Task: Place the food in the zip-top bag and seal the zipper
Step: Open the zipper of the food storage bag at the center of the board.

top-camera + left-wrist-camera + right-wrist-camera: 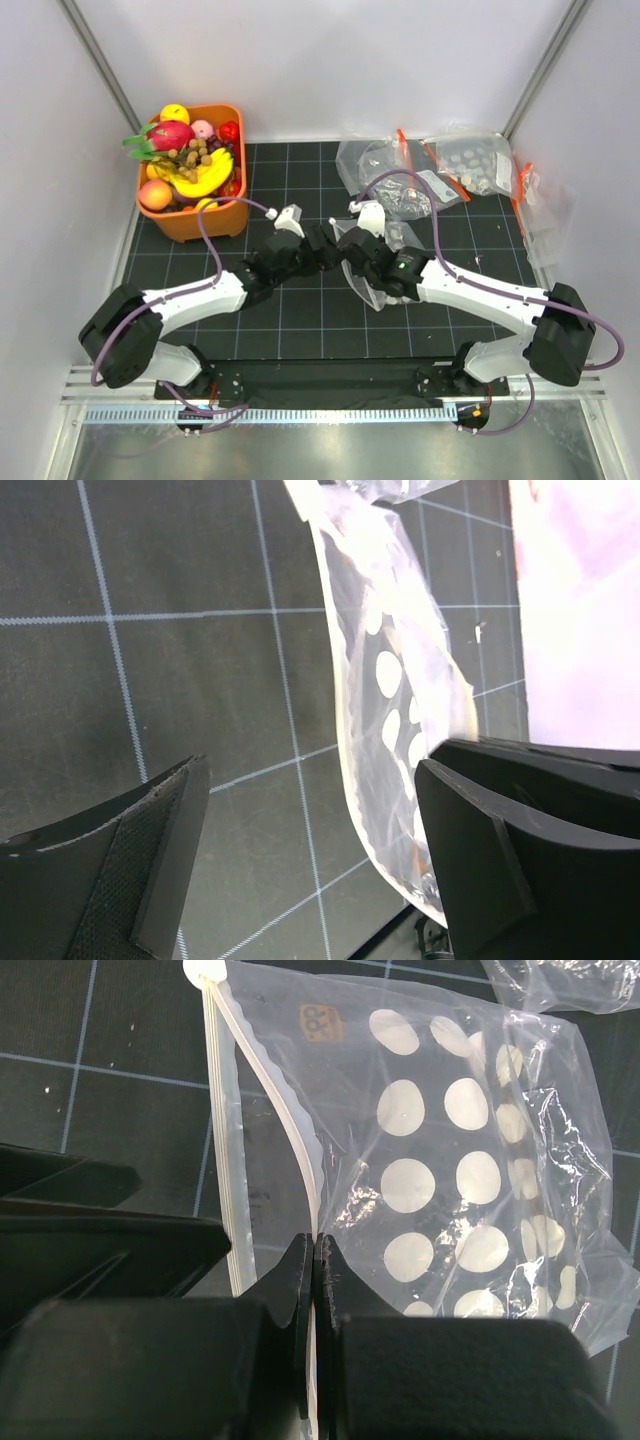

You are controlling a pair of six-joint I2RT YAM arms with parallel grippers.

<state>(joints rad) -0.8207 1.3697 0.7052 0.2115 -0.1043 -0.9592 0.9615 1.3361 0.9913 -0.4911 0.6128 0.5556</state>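
At the centre of the black gridded mat (pixel 300 330), seen from above, the zip-top bag (pixel 372 292) lies crumpled where the two arms meet. The food sits in an orange basket (pixel 215 222) at 10 o'clock, well apart from the bag: banana bunch (pixel 205 178), brown balls (pixel 195 155), peach (pixel 155 193). Spare clear bags (pixel 450 165) lie at 1 o'clock.

In the left wrist view, the left gripper (pixel 310 780) stands wide apart and holds nothing. The dotted bag runs from 12 o'clock down to 4 o'clock, close against the finger at 3 o'clock.

In the right wrist view, the right gripper (pixel 315 1245) is pinched tight on one lip of the bag's mouth. The zipper (pixel 222 1130) runs up towards 11 o'clock. A small brown mark (pixel 320 1025) near 12 o'clock is too small to read.
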